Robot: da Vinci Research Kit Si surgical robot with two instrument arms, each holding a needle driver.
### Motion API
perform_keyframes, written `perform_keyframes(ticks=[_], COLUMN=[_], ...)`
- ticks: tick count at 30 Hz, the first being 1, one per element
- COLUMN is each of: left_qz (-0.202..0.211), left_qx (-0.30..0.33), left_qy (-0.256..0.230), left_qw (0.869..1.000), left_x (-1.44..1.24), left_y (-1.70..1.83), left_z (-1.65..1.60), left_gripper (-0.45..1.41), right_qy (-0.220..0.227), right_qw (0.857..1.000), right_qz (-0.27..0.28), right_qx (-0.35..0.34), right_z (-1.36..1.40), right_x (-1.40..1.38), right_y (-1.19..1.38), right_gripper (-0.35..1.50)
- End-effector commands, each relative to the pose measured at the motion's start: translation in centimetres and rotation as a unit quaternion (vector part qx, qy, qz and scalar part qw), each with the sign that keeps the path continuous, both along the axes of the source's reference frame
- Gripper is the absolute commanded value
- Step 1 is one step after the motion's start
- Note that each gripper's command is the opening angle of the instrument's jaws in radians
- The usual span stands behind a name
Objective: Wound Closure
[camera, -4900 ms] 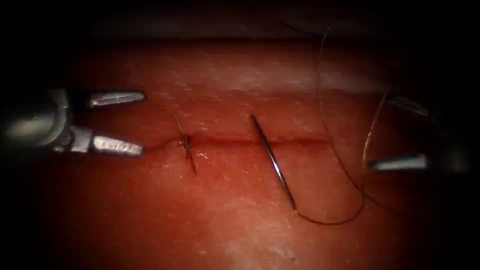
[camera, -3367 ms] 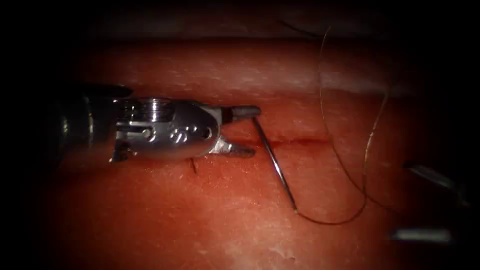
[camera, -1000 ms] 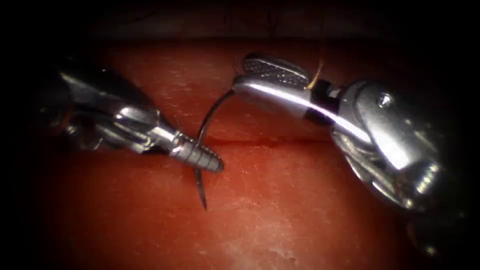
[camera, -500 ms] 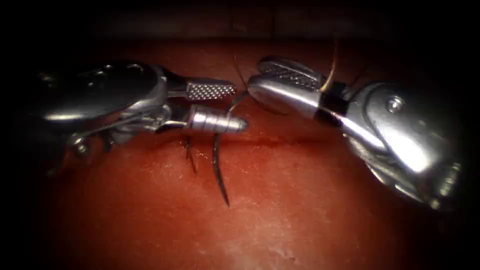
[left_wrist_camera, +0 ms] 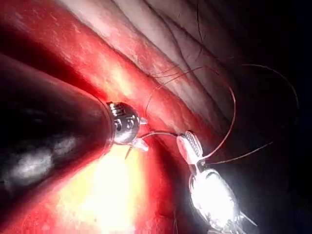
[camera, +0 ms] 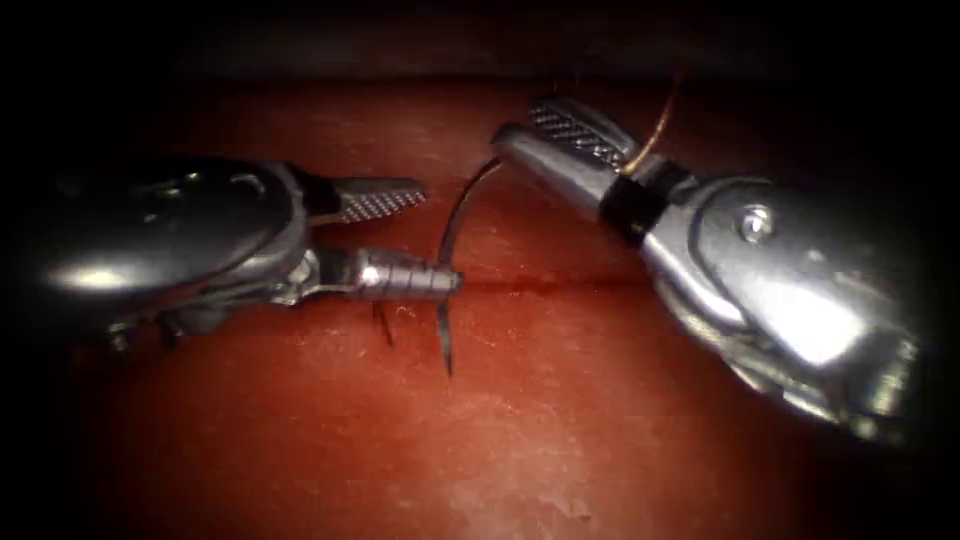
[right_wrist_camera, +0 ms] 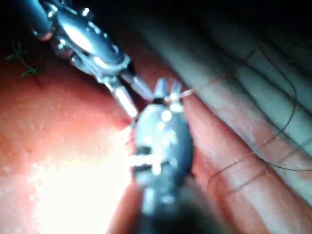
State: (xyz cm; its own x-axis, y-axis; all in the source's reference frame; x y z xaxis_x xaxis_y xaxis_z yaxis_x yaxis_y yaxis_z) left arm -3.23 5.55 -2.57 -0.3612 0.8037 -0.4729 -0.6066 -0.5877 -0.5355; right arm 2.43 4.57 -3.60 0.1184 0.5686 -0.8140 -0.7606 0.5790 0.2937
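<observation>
The right tool (camera: 512,128) comes in from the right, its jaws shut on the curved needle (camera: 455,215) near its tail end. The needle arcs down over the cut (camera: 560,287). Its tip hangs just above the tissue (camera: 560,420) on the near side, not in it. The left tool (camera: 440,235) stands open with a jaw on either side of the needle's middle, holding nothing. Orange thread (camera: 655,125) trails up from the right jaws. In the left wrist view the left jaws (left_wrist_camera: 136,135) sit by the needle (left_wrist_camera: 161,133) and the right tool (left_wrist_camera: 209,190).
An earlier stitch with short dark thread ends (camera: 381,322) crosses the cut just under the left tool. Long loops of thread (left_wrist_camera: 229,112) lie over the pale far side of the tissue, and the thread (right_wrist_camera: 243,163) shows in the right wrist view too.
The left jaws, open at the needle's middle a second ago, are still open. The right tool keeps its grip near the tail and has swung the needle slightly.
</observation>
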Motion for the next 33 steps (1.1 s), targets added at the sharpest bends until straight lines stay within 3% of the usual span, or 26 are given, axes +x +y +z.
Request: perform_keyframes(ticks=[1,6,8,11,12,14,15,25,26,29,33], left_qz=[0.000,-0.019,-0.023,-0.020,-0.020,-0.065,-0.121,-0.103,-0.099,-0.096,-0.087], left_qx=[-0.004,-0.003,-0.002,0.004,0.005,0.051,0.118,0.163,0.166,0.182,0.197], left_qy=[0.001,0.013,0.015,0.010,0.013,0.008,0.007,0.031,0.029,0.018,-0.003], left_qw=[1.000,1.000,1.000,1.000,1.000,0.997,0.985,0.981,0.981,0.978,0.977], left_x=[-0.06,-0.05,-0.03,0.02,0.01,0.01,0.01,0.01,0.02,0.06,0.11], left_y=[0.02,0.06,0.07,0.07,0.05,0.03,0.00,-0.07,-0.07,-0.02,0.03], left_z=[0.06,0.08,0.09,0.08,0.08,0.07,0.06,0.06,0.05,0.00,-0.07], left_gripper=[0.68,0.65,0.55,0.30,0.09,-0.28,-0.35,-0.35,-0.35,-0.35,-0.35], right_qy=[0.002,0.001,-0.001,-0.001,-0.002,-0.002,-0.001,0.016,0.028,0.040,0.063], right_qw=[1.000,1.000,1.000,1.000,1.000,1.000,1.000,0.999,0.998,0.995,0.992], right_qz=[-0.002,-0.008,-0.009,-0.009,-0.010,-0.010,-0.011,-0.028,-0.042,-0.062,-0.091], right_qx=[-0.005,-0.015,-0.017,-0.017,-0.020,-0.020,-0.020,-0.026,-0.040,-0.061,-0.061], right_z=[0.04,0.01,0.00,0.00,0.00,0.00,-0.01,-0.05,-0.05,-0.02,0.00], right_x=[0.12,0.20,0.20,0.21,0.21,0.21,0.22,0.24,0.22,0.19,0.12], right_y=[0.00,-0.04,-0.05,-0.06,-0.07,-0.07,-0.07,-0.06,-0.02,0.02,0.03], right_gripper=[-0.35,-0.35,-0.35,-0.35,-0.35,-0.35,-0.35,-0.35,0.31,1.20,1.38])
